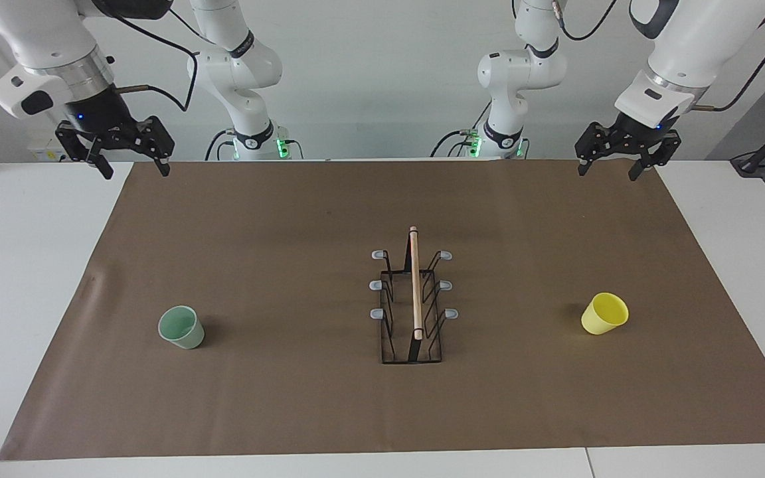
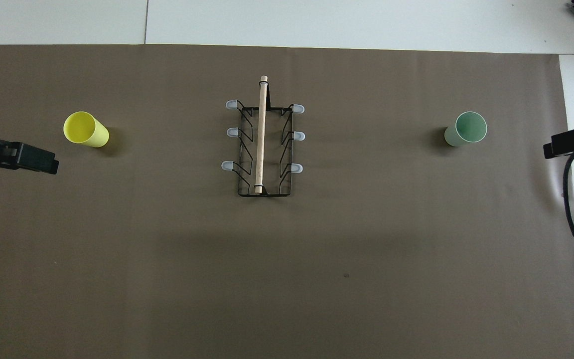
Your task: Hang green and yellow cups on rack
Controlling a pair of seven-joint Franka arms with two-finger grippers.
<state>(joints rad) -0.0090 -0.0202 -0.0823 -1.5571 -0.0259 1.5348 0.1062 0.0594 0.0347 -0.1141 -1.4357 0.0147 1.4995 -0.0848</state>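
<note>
The pale green cup (image 1: 181, 327) stands upright on the brown mat toward the right arm's end; it also shows in the overhead view (image 2: 466, 128). The yellow cup (image 1: 604, 313) stands upright toward the left arm's end, also in the overhead view (image 2: 85, 129). The black wire rack (image 1: 413, 305) with its wooden rod and grey-tipped pegs stands mid-table between them, with no cup on it (image 2: 262, 144). My right gripper (image 1: 135, 171) is open and empty, raised over its end's mat edge, out beyond the pale green cup. My left gripper (image 1: 608, 174) is open and empty, raised near the mat edge at its own end, out beyond the yellow cup.
The brown mat (image 1: 289, 232) covers most of the white table (image 1: 24, 265). A black cable (image 2: 573, 199) hangs from the right arm at the mat's edge. Black stands sit at both ends of the table, near the robots.
</note>
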